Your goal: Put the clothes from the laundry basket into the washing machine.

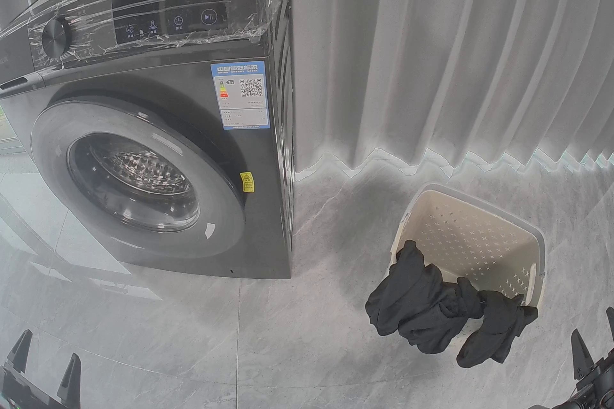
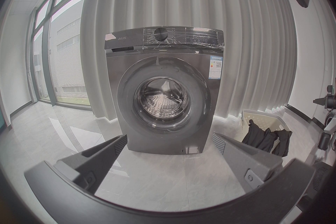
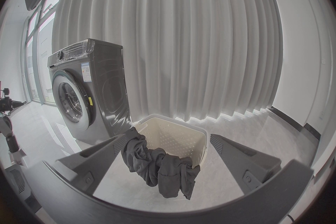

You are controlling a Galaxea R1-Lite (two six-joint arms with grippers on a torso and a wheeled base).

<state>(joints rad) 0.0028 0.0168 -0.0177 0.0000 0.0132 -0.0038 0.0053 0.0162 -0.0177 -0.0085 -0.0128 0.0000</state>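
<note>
A grey front-loading washing machine [image 1: 160, 129] stands on the floor at the left, its round glass door [image 1: 137, 183] shut. To its right, in front of the curtain, sits a cream perforated laundry basket [image 1: 473, 244]. Dark clothes [image 1: 428, 305] are draped over the basket's near rim and hang down outside. My left gripper [image 1: 48, 349] is low at the near left, open and empty, facing the machine [image 2: 164, 95]. My right gripper [image 1: 595, 330] is at the near right, open and empty, still well away from the basket [image 3: 175, 133] and the clothes [image 3: 157, 165].
A white pleated curtain [image 1: 448, 46] hangs behind the machine and the basket. Pale tiled floor [image 1: 307, 327] lies open between them. Tall windows [image 2: 59, 49] stand to the left of the machine.
</note>
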